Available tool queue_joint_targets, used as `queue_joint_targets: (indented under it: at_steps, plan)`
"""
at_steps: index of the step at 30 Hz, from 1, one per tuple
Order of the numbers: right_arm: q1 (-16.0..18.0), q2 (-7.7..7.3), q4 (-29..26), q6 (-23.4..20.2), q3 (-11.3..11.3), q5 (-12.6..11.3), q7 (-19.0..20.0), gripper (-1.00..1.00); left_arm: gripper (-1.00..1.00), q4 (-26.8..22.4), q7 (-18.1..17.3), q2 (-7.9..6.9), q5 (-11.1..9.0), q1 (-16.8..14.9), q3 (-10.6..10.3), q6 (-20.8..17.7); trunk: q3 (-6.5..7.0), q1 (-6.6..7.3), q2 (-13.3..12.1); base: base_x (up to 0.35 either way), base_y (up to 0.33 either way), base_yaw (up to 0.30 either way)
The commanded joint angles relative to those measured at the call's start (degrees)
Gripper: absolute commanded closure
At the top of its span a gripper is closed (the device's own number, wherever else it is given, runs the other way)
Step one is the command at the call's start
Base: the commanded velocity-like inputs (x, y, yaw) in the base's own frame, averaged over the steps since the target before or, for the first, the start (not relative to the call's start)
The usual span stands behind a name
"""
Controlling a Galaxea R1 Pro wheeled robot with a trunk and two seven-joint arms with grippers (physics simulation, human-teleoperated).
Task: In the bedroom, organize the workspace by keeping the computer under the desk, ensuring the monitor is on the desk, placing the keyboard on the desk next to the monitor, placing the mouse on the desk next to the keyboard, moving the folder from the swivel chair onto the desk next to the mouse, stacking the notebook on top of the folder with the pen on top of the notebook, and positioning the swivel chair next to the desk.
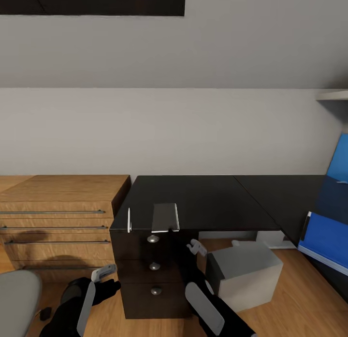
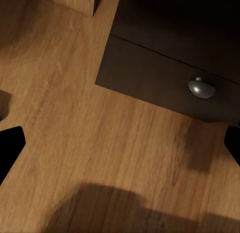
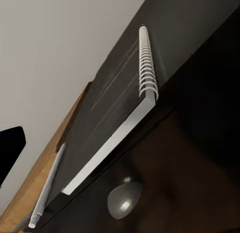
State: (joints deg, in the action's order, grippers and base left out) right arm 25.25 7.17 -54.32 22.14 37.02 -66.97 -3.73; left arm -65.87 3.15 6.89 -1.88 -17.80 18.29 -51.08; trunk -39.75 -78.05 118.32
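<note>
The notebook point(image 1: 165, 217) lies flat on the glossy black desk point(image 1: 217, 199), at its front edge right above the three-drawer unit point(image 1: 153, 274), with its near edge slightly overhanging; in the right wrist view the notebook point(image 3: 112, 118) shows a grey cover, pale page edges and a spiral wire binding along one side. Just beside it, toward the wooden chest, the thin white pen point(image 1: 129, 220) rests on the same front edge, close to the notebook but apart from it, and the right wrist view shows the pen point(image 3: 47, 190) parallel to the notebook's long side. Under the desk, to the right of the drawer unit, the light-grey computer point(image 1: 244, 274) stands on the wooden floor point(image 1: 299, 298). At the right edge of the head view the bright-blue folder point(image 1: 325, 243) lies flat on the desk. A grey seat of the swivel chair point(image 1: 17, 298) shows at the lower left. The light-wood drawer chest point(image 1: 58, 221) adjoins the desk's left end. The right gripper point(image 1: 197, 247) hangs just in front of the top drawer with its fingers parted and nothing between them. The left gripper point(image 1: 104, 273) sits low beside the drawer unit; whether it is parted or closed I cannot tell.
</note>
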Motion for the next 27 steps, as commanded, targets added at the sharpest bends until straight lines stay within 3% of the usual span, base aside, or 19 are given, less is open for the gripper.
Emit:
queue_joint_targets:
  at_steps: [1,6,27]
  plan:
    - [0.07,-0.04,-0.50,0.35,0.24,-0.32,-0.97,-1.00,-1.00,-0.04,0.27,0.05,-0.23,-0.04,0.09,-0.25,-0.06,0.01,0.03,0.000,0.000,0.000]
    - [0.01,-0.05,-3.43,0.23,0.24,-0.35,-5.24,-1.00,-1.00,0.07,0.30,0.05,-0.27,-0.04,0.08,-0.26,-0.06,0.01,0.03,0.000,0.000,0.000]
    - [0.04,0.70,-4.26,-0.04,0.85,-0.61,-7.52,-1.00,-1.00,0.13,0.27,0.05,-0.26,-0.04,0.02,-0.25,-0.06,0.01,0.03,0.000,0.000,0.000]
